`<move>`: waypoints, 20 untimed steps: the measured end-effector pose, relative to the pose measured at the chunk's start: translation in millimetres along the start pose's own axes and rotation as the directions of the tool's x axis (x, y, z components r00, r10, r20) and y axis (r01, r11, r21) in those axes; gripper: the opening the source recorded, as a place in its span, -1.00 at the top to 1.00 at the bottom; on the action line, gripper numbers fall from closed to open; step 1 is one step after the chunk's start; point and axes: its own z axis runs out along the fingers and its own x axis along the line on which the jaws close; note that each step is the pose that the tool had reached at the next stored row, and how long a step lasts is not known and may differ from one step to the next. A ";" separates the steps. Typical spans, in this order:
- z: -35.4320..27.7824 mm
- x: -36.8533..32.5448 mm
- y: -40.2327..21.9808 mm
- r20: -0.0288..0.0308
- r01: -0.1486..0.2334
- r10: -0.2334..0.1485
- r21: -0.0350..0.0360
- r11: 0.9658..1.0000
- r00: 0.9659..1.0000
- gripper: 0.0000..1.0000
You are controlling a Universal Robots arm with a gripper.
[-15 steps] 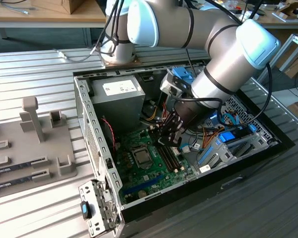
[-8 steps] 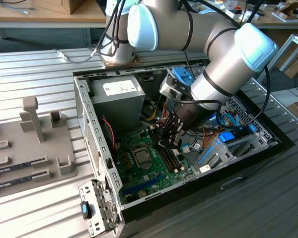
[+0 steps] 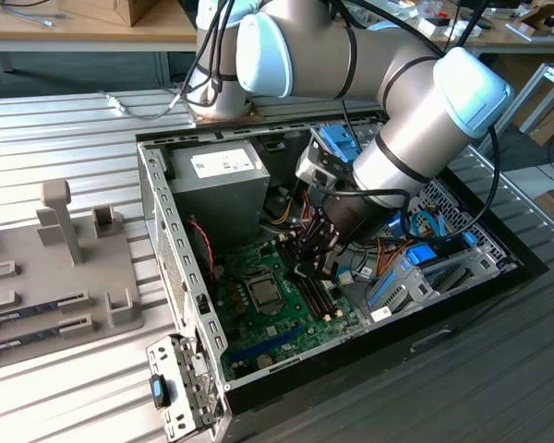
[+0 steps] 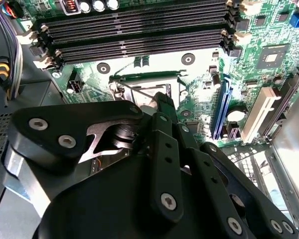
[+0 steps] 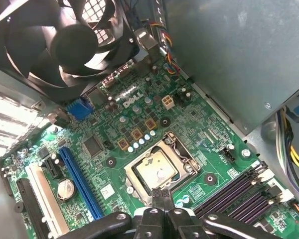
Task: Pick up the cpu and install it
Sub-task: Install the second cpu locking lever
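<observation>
The cpu (image 5: 158, 172) is seen lying flat inside the socket frame (image 5: 182, 152) on the green motherboard (image 5: 97, 129), its pale metal top facing up; in the exterior view it (image 3: 264, 293) sits near the middle of the open computer case (image 3: 157, 198). Just above it the gripper (image 5: 162, 193) is held, its fingertips (image 5: 165, 195) pressed together with nothing between them. The memory slots (image 4: 134, 30) are seen just beside the socket, and the case fan (image 5: 65, 40) is mounted farther off.
</observation>
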 end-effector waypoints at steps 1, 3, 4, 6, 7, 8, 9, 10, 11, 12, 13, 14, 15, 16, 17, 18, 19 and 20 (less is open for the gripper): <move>0.0 0.0 0.0 0.000 0.000 0.000 0.000 1.000 1.000 0.79; -0.6 0.2 0.1 0.000 0.001 -0.001 0.001 1.000 1.000 0.79; -1.7 0.5 0.5 0.000 0.001 -0.001 0.001 1.000 1.000 0.79; -5.0 1.1 1.7 0.001 0.002 -0.002 0.001 1.000 1.000 0.79; -7.2 1.6 2.3 0.001 0.002 -0.002 0.002 1.000 1.000 0.79; -13.3 3.0 4.2 0.001 0.003 -0.003 0.003 1.000 1.000 0.79; -17.4 3.8 5.5 0.001 0.004 -0.004 0.003 1.000 1.000 0.79; -18.8 4.1 5.9 0.001 0.005 -0.005 0.003 1.000 1.000 0.79; -19.8 4.3 6.3 0.000 0.005 -0.005 0.004 1.000 1.000 0.79; -20.8 4.4 6.7 0.000 0.006 -0.006 0.004 1.000 1.000 0.79; -21.6 4.5 6.9 0.000 0.006 -0.006 0.004 1.000 1.000 0.79; -23.1 4.9 7.4 0.000 0.007 -0.007 0.004 1.000 1.000 0.79; -25.5 5.4 8.1 0.000 0.007 -0.007 0.004 1.000 1.000 0.79; -30.5 6.4 9.7 0.000 0.007 -0.007 0.004 1.000 1.000 0.79; -33.7 7.1 10.7 0.000 0.007 -0.007 0.004 1.000 1.000 0.79; -35.4 7.5 11.2 0.000 0.007 -0.007 0.004 1.000 1.000 0.79; -36.8 7.7 11.7 0.000 0.007 -0.007 0.004 1.000 1.000 0.79; -37.0 7.5 11.8 0.000 0.007 -0.007 0.004 1.000 1.000 0.79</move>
